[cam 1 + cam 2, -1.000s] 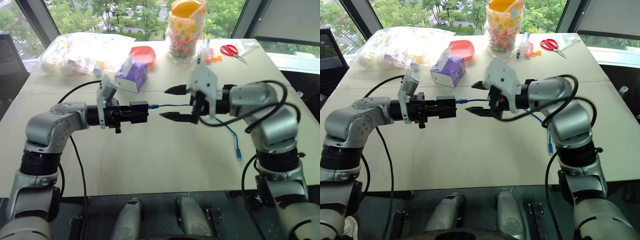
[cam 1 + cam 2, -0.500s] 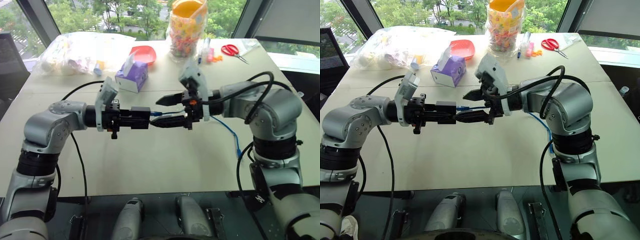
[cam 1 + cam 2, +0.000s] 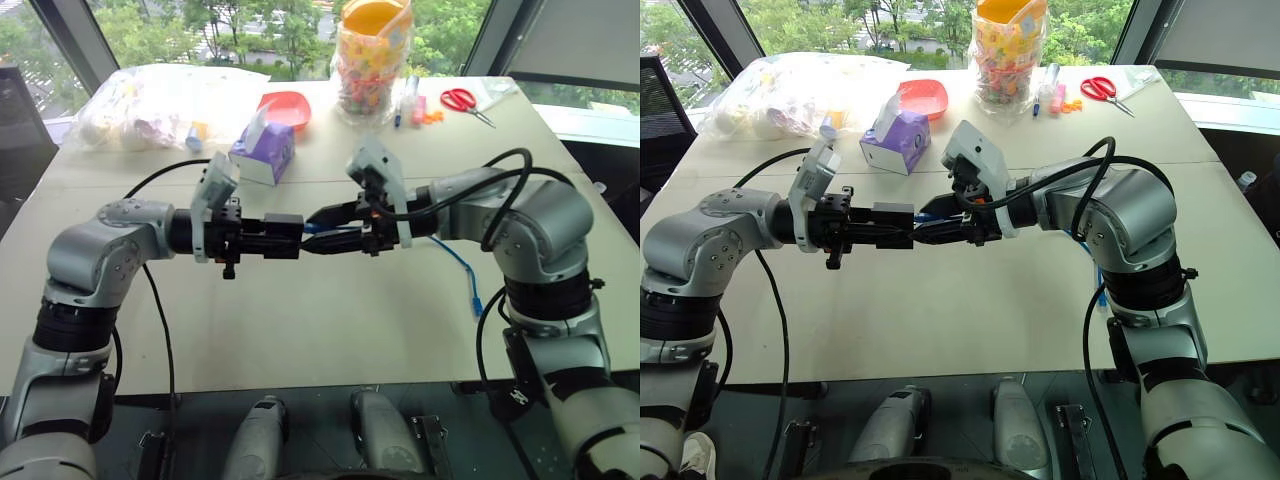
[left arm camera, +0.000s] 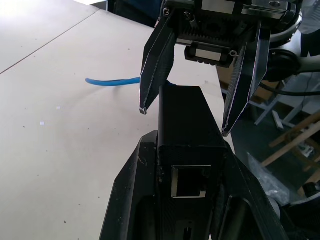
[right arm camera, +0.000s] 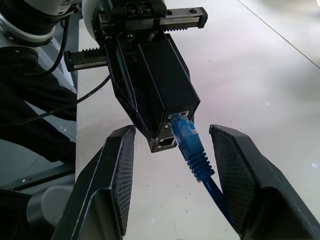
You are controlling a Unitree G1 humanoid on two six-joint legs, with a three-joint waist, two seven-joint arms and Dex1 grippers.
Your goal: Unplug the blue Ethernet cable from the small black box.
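The small black box (image 5: 160,80), clenched in the left gripper (image 3: 285,237), has the blue Ethernet cable (image 5: 192,147) plugged in between the right gripper (image 5: 175,185)'s parted fingers.

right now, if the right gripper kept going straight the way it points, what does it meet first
Most likely the small black box held by the left gripper; the blue Ethernet cable plug already sits between the right gripper fingers, apparently untouched.

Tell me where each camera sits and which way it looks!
Head, both eyes: look down over the beige table; both arms show.
Left wrist: looks along the left gripper, clamped on the small matte black box, towards the right gripper.
Right wrist: looks back past its apart fingers at the bright blue Ethernet cable, plugged in.
Shared: box and cable.
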